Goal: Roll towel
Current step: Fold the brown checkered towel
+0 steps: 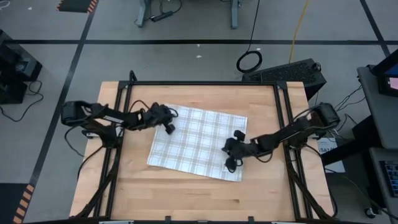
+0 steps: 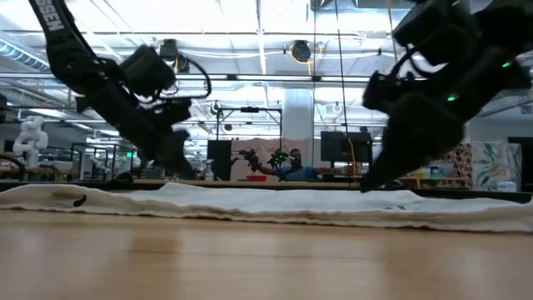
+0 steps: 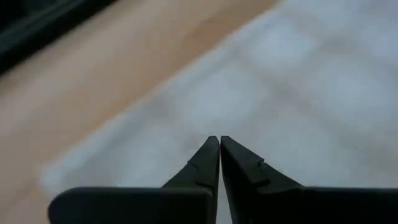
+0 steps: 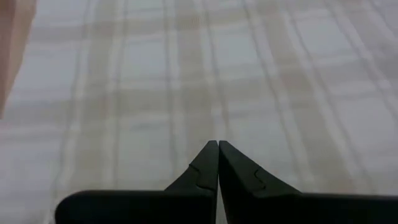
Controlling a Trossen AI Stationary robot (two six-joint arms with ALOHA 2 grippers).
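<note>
Towel (image 1: 198, 142) lies flat, slightly skewed.

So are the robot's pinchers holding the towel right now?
No, nothing is held. The left gripper and right gripper are both shut with no cloth between them, above the flat towel.

Wooden desk (image 1: 199, 193) w/ black frame rail (image 1: 202, 83); cable coil (image 1: 249, 61) on grey floor beyond; person (image 2: 287, 169) seated far back in room.
</note>
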